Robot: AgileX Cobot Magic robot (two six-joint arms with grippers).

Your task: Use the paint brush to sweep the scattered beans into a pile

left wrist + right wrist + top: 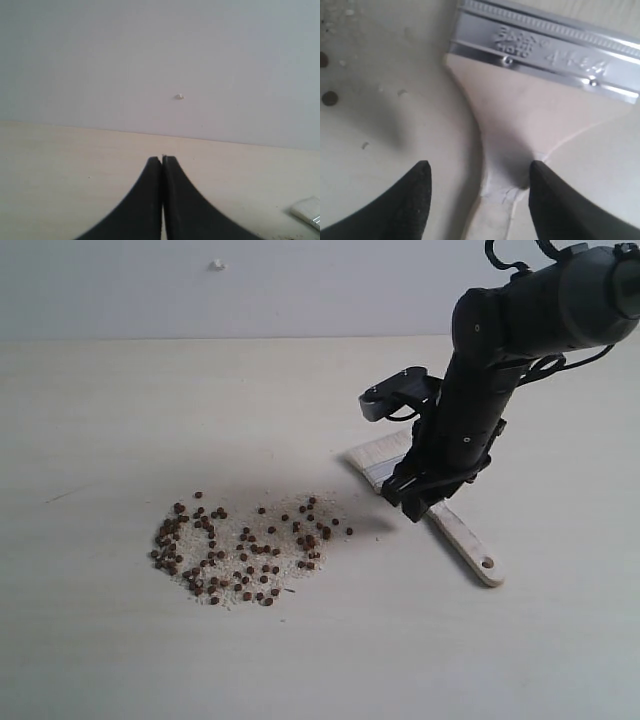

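The paint brush (462, 532) lies flat on the pale surface (110, 410), to the right of the beans (240, 545). Its white bristles point to the back, and its wooden handle, with a hole at the end, points to the front. The beans sit in a loose patch with pale crumbs mixed in, near the brush but not touching it. The right claw (477, 172) is low over the brush with its fingers apart, one on each side of the thin handle, close to the shiny metal band. The left claw (162, 160) is pressed closed and holds nothing.
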